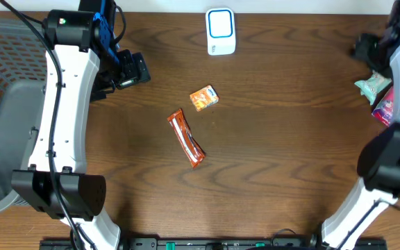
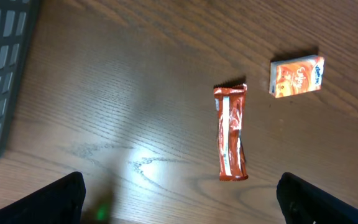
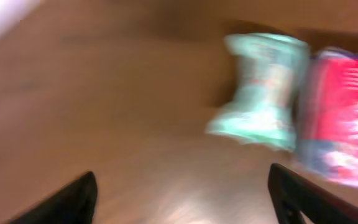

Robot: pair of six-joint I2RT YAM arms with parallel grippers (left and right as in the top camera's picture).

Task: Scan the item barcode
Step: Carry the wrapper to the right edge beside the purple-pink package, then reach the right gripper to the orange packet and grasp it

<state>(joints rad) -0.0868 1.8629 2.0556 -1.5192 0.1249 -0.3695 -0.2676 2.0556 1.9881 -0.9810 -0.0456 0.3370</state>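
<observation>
I see bare wood across the near half of the table (image 1: 269, 194), wide enough for either arm to pass. Mid-table, the orange bar (image 1: 187, 137) and the small orange packet (image 1: 203, 98) lie apart with a gap between them. The white scanner (image 1: 221, 31) stands at the far edge. At the right edge a teal packet (image 1: 371, 85) and a pink packet (image 1: 385, 106) crowd side by side. A grey mesh basket (image 1: 5, 55) blocks the left.

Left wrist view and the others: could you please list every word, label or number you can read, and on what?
No text is legible.
Small orange carton: white script, blue corner mark, too small.
Long red-orange snack wrapper: white strip print, too small.
White scanner with blue-rimmed face: mark unreadable.
Pale green packet, red packet: blurred.
</observation>
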